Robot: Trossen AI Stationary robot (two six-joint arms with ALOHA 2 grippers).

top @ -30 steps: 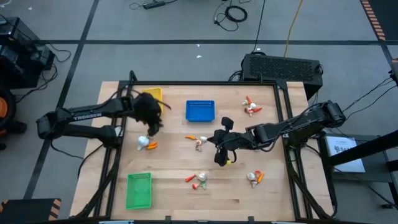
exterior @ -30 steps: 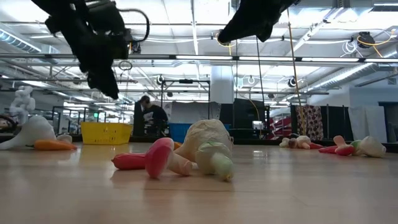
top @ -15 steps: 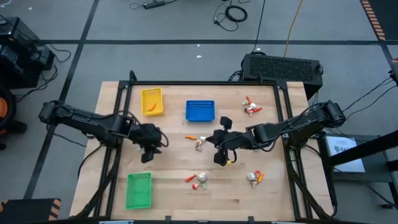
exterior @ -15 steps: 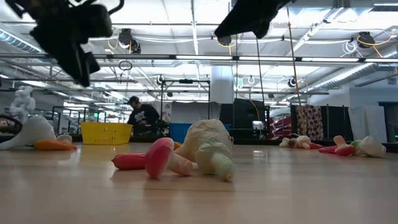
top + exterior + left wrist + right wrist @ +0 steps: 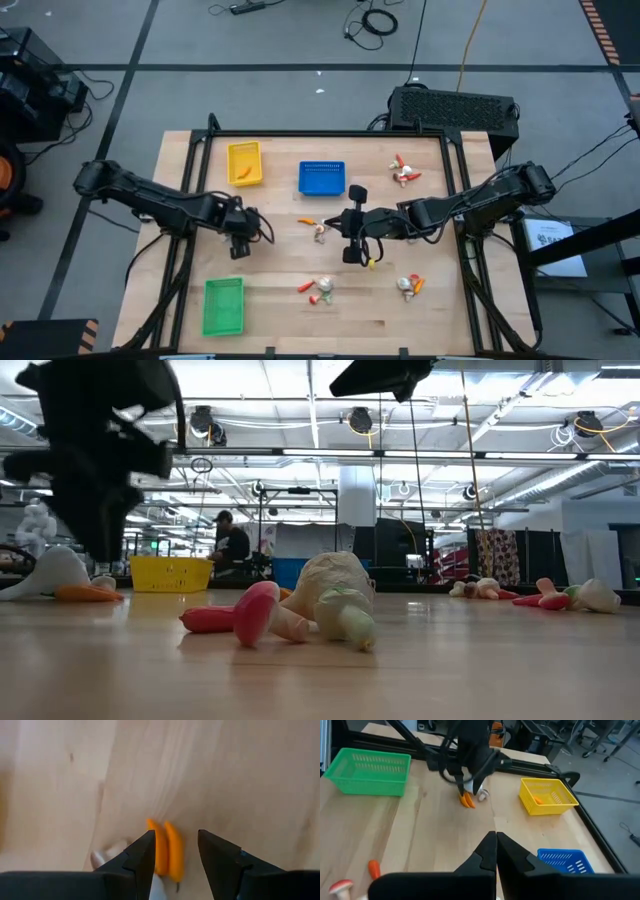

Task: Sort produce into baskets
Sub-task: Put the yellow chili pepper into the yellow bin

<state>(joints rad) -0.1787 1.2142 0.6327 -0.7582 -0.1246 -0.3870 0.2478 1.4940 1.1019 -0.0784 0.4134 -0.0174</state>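
The left gripper (image 5: 240, 235) hung low over the worktop (image 5: 275, 280), left of its centre, directly above an orange carrot piece (image 5: 169, 847) that lay beside a whitish bulb (image 5: 110, 854). Its fingers (image 5: 142, 855) stood apart, one on either side of the carrot piece, with nothing clamped between them.

The right gripper (image 5: 350, 222) was raised above the middle of the worktop, its fingers (image 5: 487, 852) pressed together and empty.

The yellow basket (image 5: 245, 162) stood near the far edge towards the left corner and held one orange piece (image 5: 538, 800). The blue basket (image 5: 322, 178) stood just to its right along the same edge. The green basket (image 5: 223, 305) sat at the near left corner.

Loose produce lay in small clusters: one near the far right corner (image 5: 403, 172), one at the centre just left of the right gripper (image 5: 318, 229), one near the middle of the near edge (image 5: 318, 289), and one towards the near right (image 5: 410, 285). A person (image 5: 230, 545) was visible in the room beyond the table.
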